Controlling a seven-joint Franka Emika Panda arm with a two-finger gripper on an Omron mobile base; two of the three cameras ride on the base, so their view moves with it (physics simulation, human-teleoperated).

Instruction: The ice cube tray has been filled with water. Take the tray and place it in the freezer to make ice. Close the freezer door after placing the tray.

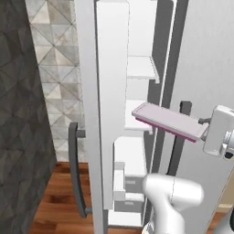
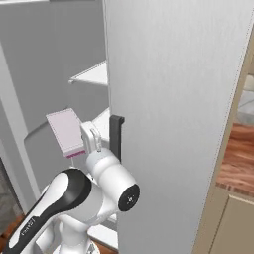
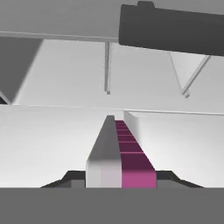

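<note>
Your claw (image 1: 204,127) is clamped on one end of the ice cube tray (image 1: 169,120) — held tilted before the open freezer (image 1: 137,109). Its far end seems just short of a white shelf (image 1: 140,68) — hard to judge.

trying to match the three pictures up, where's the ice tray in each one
Left base view: tray right of centre, slanting down toward the gripper.
Right base view: tray left of centre, above the arm.
Hand view: tray bottom centre, edge-on, running away.
Shared landmark: dark fridge handle.
</note>
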